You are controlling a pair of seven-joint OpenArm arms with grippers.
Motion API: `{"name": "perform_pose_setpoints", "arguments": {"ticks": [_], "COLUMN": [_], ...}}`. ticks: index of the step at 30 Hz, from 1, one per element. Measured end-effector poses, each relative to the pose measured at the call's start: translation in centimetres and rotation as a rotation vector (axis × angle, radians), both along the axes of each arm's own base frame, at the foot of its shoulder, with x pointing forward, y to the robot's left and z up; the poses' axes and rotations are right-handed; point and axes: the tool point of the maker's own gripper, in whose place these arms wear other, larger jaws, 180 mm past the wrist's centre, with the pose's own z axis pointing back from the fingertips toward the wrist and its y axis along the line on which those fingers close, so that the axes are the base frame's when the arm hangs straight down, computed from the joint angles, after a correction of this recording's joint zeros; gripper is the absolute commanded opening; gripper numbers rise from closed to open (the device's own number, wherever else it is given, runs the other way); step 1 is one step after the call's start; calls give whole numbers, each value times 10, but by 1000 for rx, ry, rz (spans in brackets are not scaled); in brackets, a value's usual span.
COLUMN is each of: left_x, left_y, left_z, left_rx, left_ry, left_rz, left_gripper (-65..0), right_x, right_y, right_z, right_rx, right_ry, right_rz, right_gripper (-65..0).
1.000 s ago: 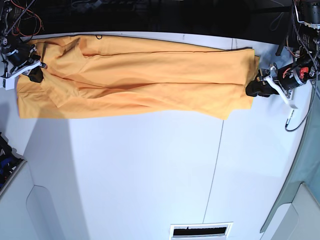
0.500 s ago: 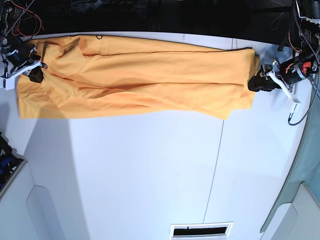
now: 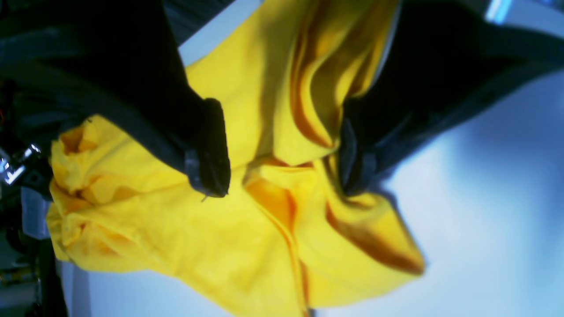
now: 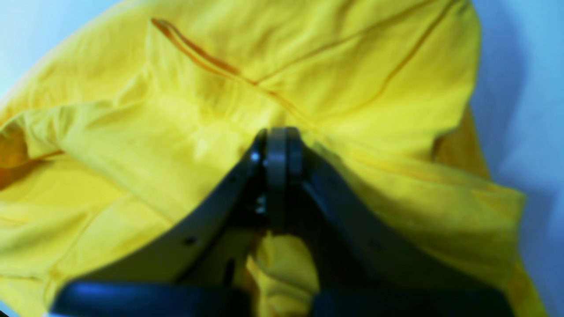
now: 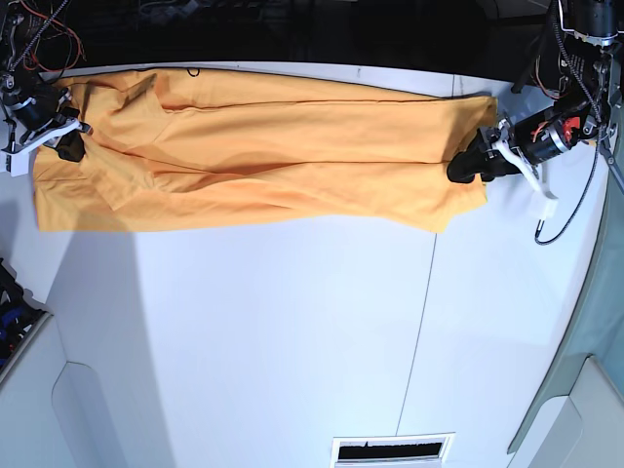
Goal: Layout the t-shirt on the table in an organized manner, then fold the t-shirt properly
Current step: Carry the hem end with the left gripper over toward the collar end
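Since the earlier frame, the left gripper (image 5: 466, 166) has been brought inward over the t-shirt (image 5: 263, 146) edge, its fingers (image 3: 211, 149) spread apart astride bunched cloth. At the other end, the right gripper (image 4: 275, 145) is seen clamped on the t-shirt, which lies stretched along the table (image 5: 292, 331) far side.

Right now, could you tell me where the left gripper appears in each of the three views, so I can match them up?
Base: the left gripper is at the right, on the t-shirt's end edge.
Left wrist: it fills the upper frame, its fingers spread over bunched cloth.
Right wrist: not in it; only the right gripper, shut on cloth.
Shared landmark: the shirt on the table.
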Motion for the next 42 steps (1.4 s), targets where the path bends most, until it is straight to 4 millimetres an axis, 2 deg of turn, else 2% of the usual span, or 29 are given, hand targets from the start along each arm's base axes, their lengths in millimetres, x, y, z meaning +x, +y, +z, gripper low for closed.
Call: {"name": "perform_pose_setpoints", "arguments": {"ticks": [2, 3, 4, 6, 7, 10, 13, 19, 21, 24, 28, 33, 35, 38, 42], "left_x": [-1, -1, -2, -6, -7, -8, -5, 22, 23, 8, -8, 8, 5, -5, -1], "left_y": [-4, -5, -5, -4, -4, -7, -14, -49, -66, -103, -178, -243, -262, -278, -296], "left_z": [-1, -1, -2, -6, -7, -4, 8, 73, 83, 74, 65, 78, 78, 62, 53], "left_rx": [-3, -4, -2, 24, 25, 37, 86, 99, 102, 108, 40, 43, 44, 42, 19], "left_ry": [4, 3, 5, 26, 31, 22, -3, -196, -229, -207, -210, -292, -310, -264, -277], "left_rz": [-11, -14, -16, -32, -36, -66, -139, -276, -324, -427, -516, -535, -564, -586, -547], "left_gripper": [-248, -283, -364, -583, -650, -650, -650, -650, -650, -650, -650, -650, -650, -650, -650], "right_x": [0, 0, 0, 0, 0, 0, 0, 1, 1, 1, 2, 2, 2, 3, 2], "right_y": [0, 0, 0, 0, 0, 0, 0, 0, 0, 0, 0, 0, 0, 0, 0], "right_z": [0, 0, 0, 0, 0, 0, 0, 0, 0, 0, 1, 1, 1, 1, 1], "right_rx": [0, 0, 0, 0, 0, 1, 0, 0, 0, 0, 1, 0, 1, 0, -1], "right_ry": [1, 0, 1, 0, 0, 0, 1, -1, -2, -2, -4, -4, -5, -5, -4], "right_rz": [0, 0, 0, 0, 0, 0, 0, 1, 1, 0, 0, 1, 1, 1, 1], "right_gripper": [-650, -650, -650, -650, -650, -650, -650, -650, -650, -650, -650, -650, -650, -650, -650]}}
